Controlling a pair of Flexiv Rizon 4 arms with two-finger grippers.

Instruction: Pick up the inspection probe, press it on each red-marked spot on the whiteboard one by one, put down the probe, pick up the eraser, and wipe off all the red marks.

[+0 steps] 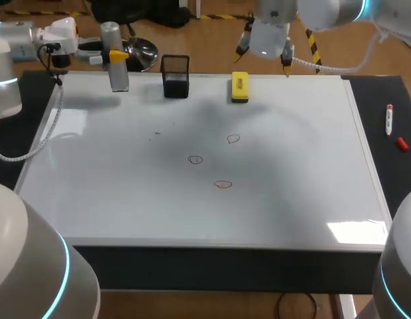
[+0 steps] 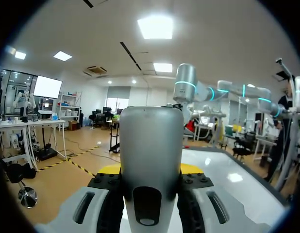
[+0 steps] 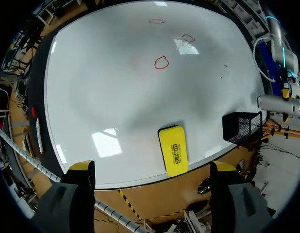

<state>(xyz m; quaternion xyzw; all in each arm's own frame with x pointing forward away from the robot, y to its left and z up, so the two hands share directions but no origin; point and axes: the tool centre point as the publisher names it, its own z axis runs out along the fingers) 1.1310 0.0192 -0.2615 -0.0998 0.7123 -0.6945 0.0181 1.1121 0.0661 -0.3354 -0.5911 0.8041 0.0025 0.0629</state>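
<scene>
Head and right wrist views show right tool (image 3: 153, 169) open.

Nothing here can be read as a word or a number. The yellow eraser (image 3: 173, 150), lying on the whiteboard (image 3: 106, 87) close to one long edge, has a short line of dark print on its top face, too small to make out. The red marks (image 3: 161, 62) on the whiteboard are hand-drawn loops, not letters or digits.

Left gripper (image 1: 118, 57) clamps the probe (image 1: 119, 76) far left; right gripper (image 3: 152, 167) hangs spread wide, facing down
</scene>
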